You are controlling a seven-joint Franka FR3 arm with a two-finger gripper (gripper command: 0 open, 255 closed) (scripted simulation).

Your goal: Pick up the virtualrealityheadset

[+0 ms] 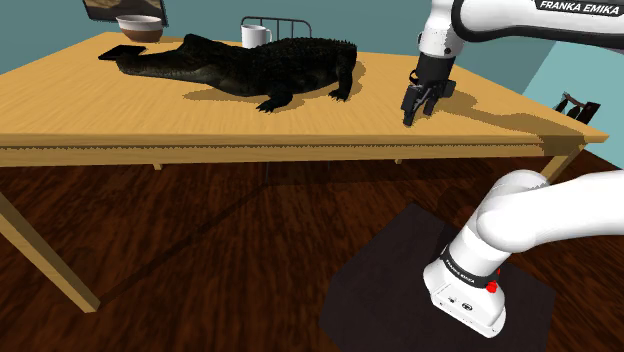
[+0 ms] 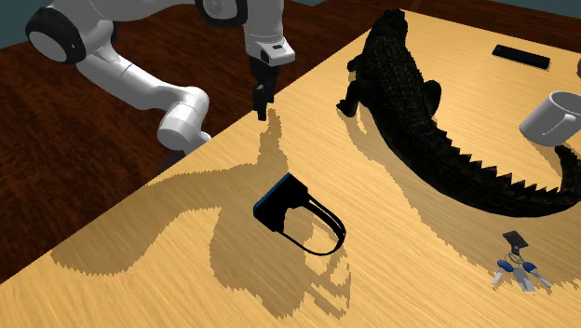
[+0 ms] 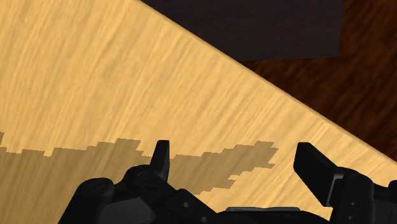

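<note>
The virtual reality headset (image 2: 296, 216) is black with a blue-edged front and a looped strap. It lies on the light wooden table (image 2: 419, 280). My black gripper (image 2: 260, 108) hangs open just over the table's edge, well apart from the headset. In the shoulder view the gripper (image 1: 412, 112) points down, in front of the headset, hiding it. In the wrist view the gripper (image 3: 236, 159) has its fingers wide apart over bare tabletop (image 3: 95, 76), with nothing between them.
A large dark crocodile figure (image 1: 260, 65) (image 2: 419, 102) lies across the table's middle. Beyond it stand a white mug (image 1: 256, 37) (image 2: 549, 116), a bowl (image 1: 140, 27) and a flat black slab (image 1: 122, 51) (image 2: 521, 56). Keys (image 2: 517, 270) lie past the headset. A dark mat (image 1: 400, 270) covers part of the floor.
</note>
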